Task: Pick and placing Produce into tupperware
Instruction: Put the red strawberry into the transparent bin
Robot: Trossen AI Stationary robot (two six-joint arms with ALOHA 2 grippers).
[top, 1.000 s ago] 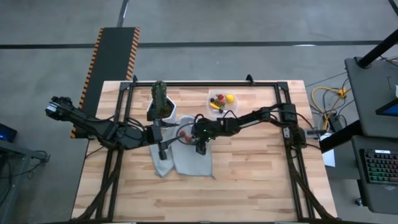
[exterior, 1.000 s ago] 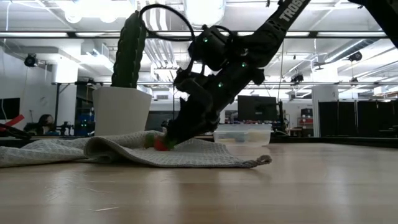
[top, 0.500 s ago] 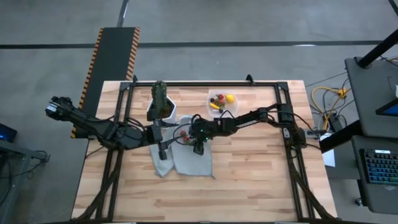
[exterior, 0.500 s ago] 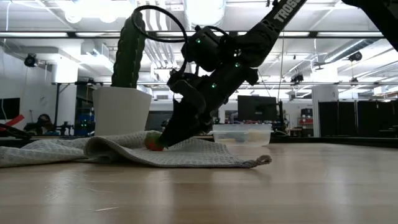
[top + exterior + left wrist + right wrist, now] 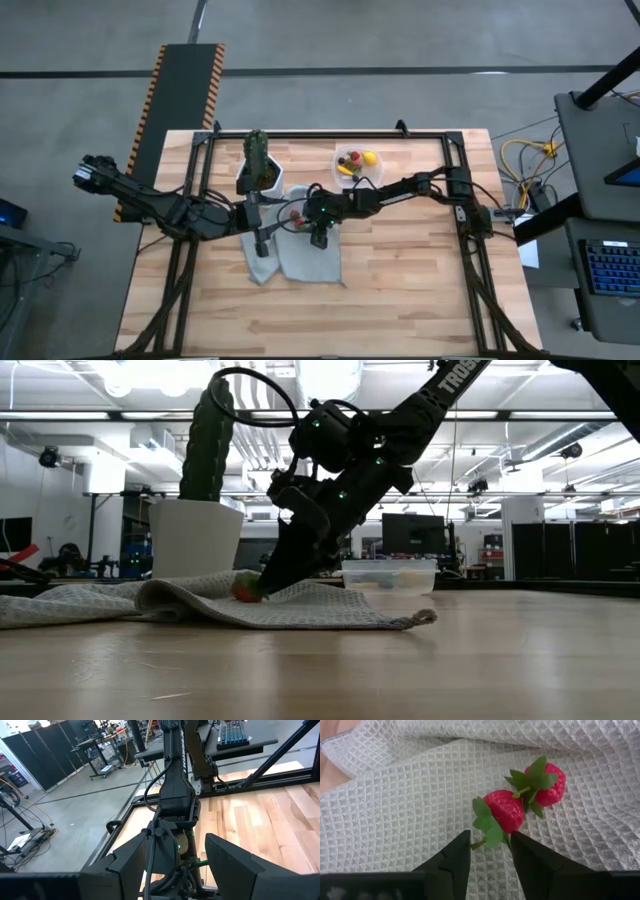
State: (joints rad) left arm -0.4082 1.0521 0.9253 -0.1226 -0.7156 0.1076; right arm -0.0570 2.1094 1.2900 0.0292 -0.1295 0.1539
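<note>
Two red strawberries with green leaves, the near strawberry point(image 5: 506, 811) and the far strawberry point(image 5: 551, 782), lie on a grey waffle cloth point(image 5: 395, 795). My right gripper point(image 5: 490, 840) is open and low over the cloth, pointing steeply down, with its fingertips on either side of the near strawberry's leafy end. In the low view one strawberry point(image 5: 245, 590) shows at the right gripper's point(image 5: 262, 585) tips. The clear tupperware point(image 5: 356, 163) stands toward the table's far edge and holds yellow, red and dark produce. My left gripper point(image 5: 270, 214) is open, beside the right gripper point(image 5: 297, 216) over the cloth point(image 5: 300, 258). My right gripper comes from above, slanting down, with one finger point(image 5: 522, 852) right beside the near strawberry's leafy end point(image 5: 487, 827). I cannot tell whether it touches. The strawberry lies on the cloth.
A green cactus in a white pot point(image 5: 255, 165) stands at the cloth's far left corner, close to both grippers. In the low view the pot point(image 5: 195, 535) rises left of the right arm and the tupperware point(image 5: 390, 575) sits behind it. Bare wooden table point(image 5: 420, 290) spreads toward the near edge.
My right gripper has moved a little toward the table's left edge, staying low over the cloth at the strawberries. The left arm has kept still.
</note>
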